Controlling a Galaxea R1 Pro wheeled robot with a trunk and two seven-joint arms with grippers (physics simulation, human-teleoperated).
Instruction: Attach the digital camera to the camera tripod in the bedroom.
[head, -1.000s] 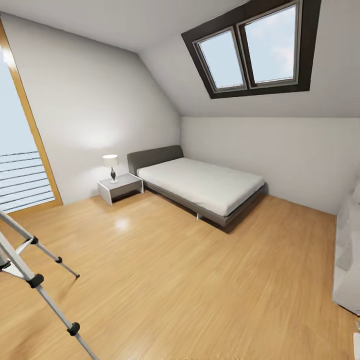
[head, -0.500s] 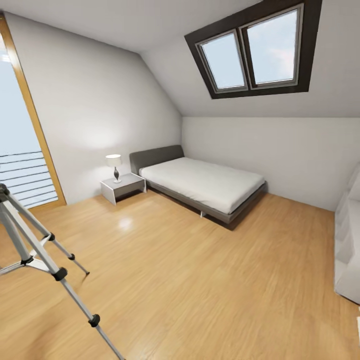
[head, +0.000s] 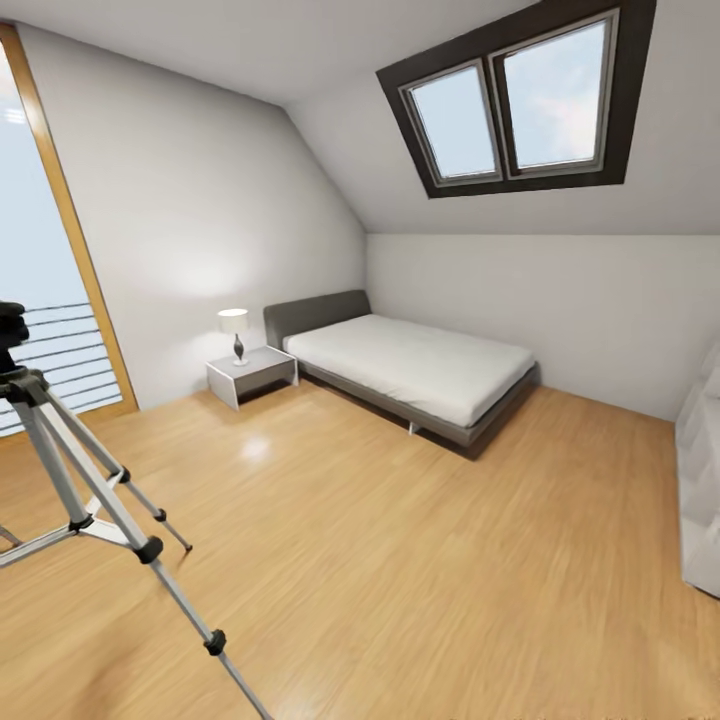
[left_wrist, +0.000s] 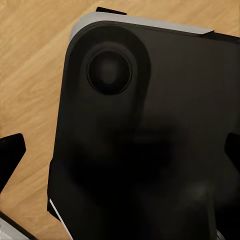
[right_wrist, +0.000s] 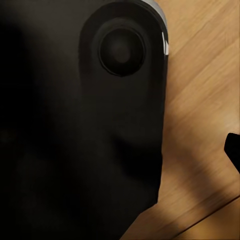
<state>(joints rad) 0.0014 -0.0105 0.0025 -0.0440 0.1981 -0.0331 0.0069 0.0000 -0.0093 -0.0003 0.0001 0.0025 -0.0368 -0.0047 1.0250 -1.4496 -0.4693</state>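
The camera tripod (head: 95, 490) stands on the wood floor at the left edge of the head view, with silver legs, black joints and a dark head (head: 10, 335) cut off by the frame edge. The digital camera is out of view. In the left wrist view my left gripper (left_wrist: 121, 152) is open: its black fingertips (left_wrist: 11, 156) sit far apart at opposite edges, over a black part of the robot's body (left_wrist: 150, 140). The right wrist view has my right gripper (right_wrist: 120, 150) with one fingertip (right_wrist: 233, 150) far out at the edge, nothing held.
This is the bedroom: a grey bed (head: 420, 365) against the far wall, with a low nightstand (head: 255, 372) and lamp (head: 234, 325) beside it. A glass door with wood frame (head: 75, 250) is at left, a white shelf (head: 700, 480) at right. A skylight (head: 520, 100) sits overhead.
The whole head view has shifted: the room has slid rightward in frame and more of the tripod, including its head, has come in at the left. The camera moved, not the things.
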